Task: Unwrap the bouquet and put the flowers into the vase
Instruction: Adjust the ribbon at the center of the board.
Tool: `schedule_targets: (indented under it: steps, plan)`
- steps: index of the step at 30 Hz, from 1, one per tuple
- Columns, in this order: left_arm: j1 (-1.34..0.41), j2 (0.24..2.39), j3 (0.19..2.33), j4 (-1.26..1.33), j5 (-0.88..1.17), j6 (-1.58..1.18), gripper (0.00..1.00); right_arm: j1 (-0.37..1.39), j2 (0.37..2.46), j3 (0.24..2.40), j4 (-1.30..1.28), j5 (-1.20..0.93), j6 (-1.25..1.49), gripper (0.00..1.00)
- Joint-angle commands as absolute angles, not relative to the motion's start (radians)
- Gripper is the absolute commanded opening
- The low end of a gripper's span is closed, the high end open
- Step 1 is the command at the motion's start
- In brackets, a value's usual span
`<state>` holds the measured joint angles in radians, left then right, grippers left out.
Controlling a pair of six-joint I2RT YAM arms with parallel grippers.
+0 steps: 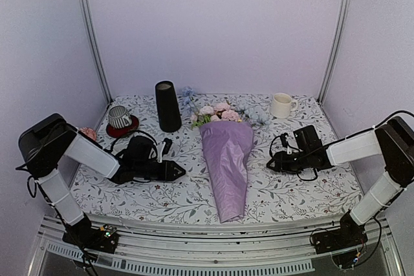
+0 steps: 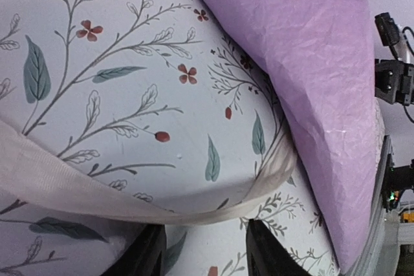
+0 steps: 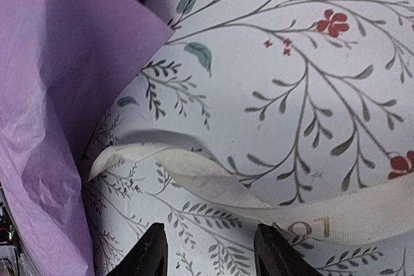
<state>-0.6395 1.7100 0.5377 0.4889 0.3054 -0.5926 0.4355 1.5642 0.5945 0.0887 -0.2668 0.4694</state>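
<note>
Cream ribbon (image 3: 226, 189) with an L-like mark, rest hidden; bouquet (image 1: 226, 159) wrapped

Bare cloth (image 1: 304, 185) on both flanks of the bouquet (image 1: 226, 159), crossed close to the paper by loose cream ribbon (image 2: 129, 192). Tighter at the back left, between vase (image 1: 168, 106) and striped cup (image 1: 119, 117); mug (image 1: 281, 105) back right.

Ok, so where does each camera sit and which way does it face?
Top external: above, behind the arms, looking down on the table; left gripper, right gripper flank the bouquet.
Left wrist: low over the table, facing the wrapping paper; own fingers at bottom.
Right wrist: low, facing it from the other side; own fingers likewise.
Both wrist views share the paper and cream ribbon.
</note>
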Motion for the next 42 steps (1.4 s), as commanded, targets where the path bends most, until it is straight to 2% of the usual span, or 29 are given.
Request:
schedule_targets:
  steps: [1,9,12,15,20,23,25,30,33,35,37,40,42]
  plan:
    - [-0.593,1.774,0.522,0.513,0.305,-0.599,0.46,0.382,1.615,0.617,0.132,-0.262,0.496,0.48]
    - [-0.498,1.819,0.534,0.572,0.32,-0.614,0.49,0.307,1.679,0.652,0.146,-0.292,0.5,0.47]
    - [-0.477,1.813,0.542,0.561,0.299,-0.624,0.64,0.299,1.691,0.672,0.138,-0.272,0.508,0.56]
    - [-0.474,1.794,0.547,0.533,0.269,-0.646,0.77,0.298,1.695,0.705,0.079,-0.211,0.529,0.6]
    - [-0.487,1.762,0.621,0.331,0.155,-0.71,0.81,0.329,1.688,0.774,-0.062,-0.027,0.577,0.65]
    - [-0.533,1.774,0.733,0.104,-0.008,-0.748,0.83,0.375,1.712,0.847,-0.194,0.131,0.621,0.61]
    - [-0.57,1.791,0.819,-0.061,-0.108,-0.77,0.82,0.396,1.74,0.893,-0.262,0.194,0.647,0.55]
    - [-0.589,1.808,0.871,-0.195,-0.211,-0.895,0.71,0.402,1.776,0.916,-0.259,0.18,0.668,0.49]
    - [-0.589,1.851,0.93,-0.246,-0.215,-0.903,0.69,0.402,1.783,0.922,-0.24,0.159,0.666,0.46]
    - [-0.589,1.883,0.969,-0.269,-0.202,-0.905,0.66,0.402,1.785,0.93,-0.238,0.156,0.666,0.36]
    - [-0.589,1.907,1.0,-0.302,-0.21,-0.931,0.59,0.403,1.787,0.94,-0.24,0.155,0.659,0.26]
    - [-0.589,1.922,1.008,-0.298,-0.211,-0.957,0.5,0.402,1.787,0.946,-0.238,0.158,0.653,0.24]
    - [-0.588,1.938,1.012,-0.277,-0.197,-0.962,0.45,0.402,1.783,0.94,-0.226,0.157,0.647,0.16]
